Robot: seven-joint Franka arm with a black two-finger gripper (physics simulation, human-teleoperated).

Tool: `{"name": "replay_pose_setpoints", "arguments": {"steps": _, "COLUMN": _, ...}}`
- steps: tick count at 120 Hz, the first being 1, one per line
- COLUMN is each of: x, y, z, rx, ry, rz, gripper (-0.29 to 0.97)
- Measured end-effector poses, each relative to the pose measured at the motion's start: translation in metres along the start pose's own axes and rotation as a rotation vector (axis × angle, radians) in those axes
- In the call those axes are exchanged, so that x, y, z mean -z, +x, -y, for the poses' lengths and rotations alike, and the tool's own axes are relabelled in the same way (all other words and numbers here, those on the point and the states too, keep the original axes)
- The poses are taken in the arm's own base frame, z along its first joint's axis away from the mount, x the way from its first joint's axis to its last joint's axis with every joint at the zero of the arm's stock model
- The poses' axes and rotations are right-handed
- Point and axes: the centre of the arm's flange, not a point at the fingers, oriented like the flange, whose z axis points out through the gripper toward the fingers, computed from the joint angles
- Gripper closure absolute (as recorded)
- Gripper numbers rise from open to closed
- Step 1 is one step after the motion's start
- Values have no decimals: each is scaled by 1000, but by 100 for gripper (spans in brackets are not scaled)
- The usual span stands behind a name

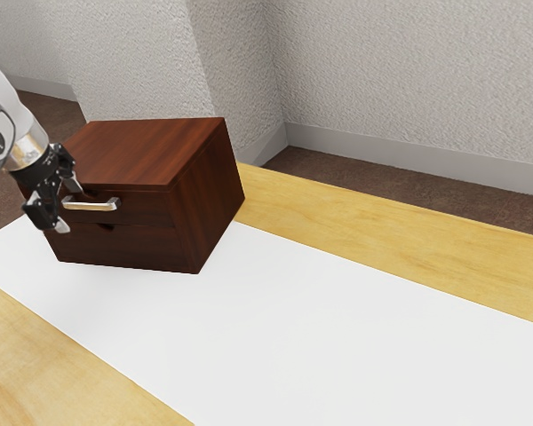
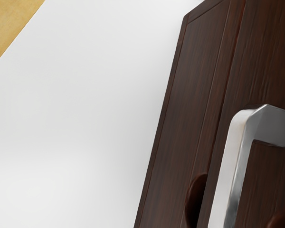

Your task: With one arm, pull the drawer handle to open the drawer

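Note:
A dark wooden drawer box (image 1: 151,191) stands on the white mat at the exterior view's left. Its upper drawer front (image 1: 142,210) carries a silver bar handle (image 1: 93,204). My black gripper (image 1: 65,203) is at the handle's left end, one finger above the bar and one below, with gaps on both sides, so it is open around the handle. In the wrist view the silver handle (image 2: 237,161) runs close under my hand across the dark drawer front (image 2: 199,118). The drawer front looks about flush with the box.
The white mat (image 1: 293,328) covers the middle of a light wooden table (image 1: 409,240). Plastered walls and brown floor lie behind the box. In the wrist view, white mat (image 2: 85,118) lies beside the box, with a corner of bare wood (image 2: 9,23).

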Motion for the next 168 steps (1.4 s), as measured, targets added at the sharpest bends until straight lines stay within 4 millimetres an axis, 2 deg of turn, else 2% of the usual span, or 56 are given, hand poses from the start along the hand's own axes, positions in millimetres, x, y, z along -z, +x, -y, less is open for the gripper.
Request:
{"name": "replay_pose_setpoints", "arguments": {"steps": 54, "x": -14, "y": -7, "z": -8, "rx": -17, "ry": -30, "rz": 11, "gripper": 0}}
{"name": "replay_pose_setpoints", "arguments": {"steps": 101, "x": -15, "y": -12, "z": -8, "rx": -22, "ry": -54, "rz": 26, "gripper": 35}}
{"name": "replay_pose_setpoints", "arguments": {"steps": 124, "x": -27, "y": -15, "z": -10, "rx": -26, "ry": -38, "rz": 30, "gripper": 41}}
{"name": "replay_pose_setpoints", "arguments": {"steps": 150, "x": -29, "y": -15, "z": -10, "rx": -28, "ry": -38, "rz": 30, "gripper": 43}}
{"name": "replay_pose_setpoints", "arguments": {"steps": 168, "x": -26, "y": -14, "z": -10, "rx": -24, "ry": -47, "rz": 34, "gripper": 49}}
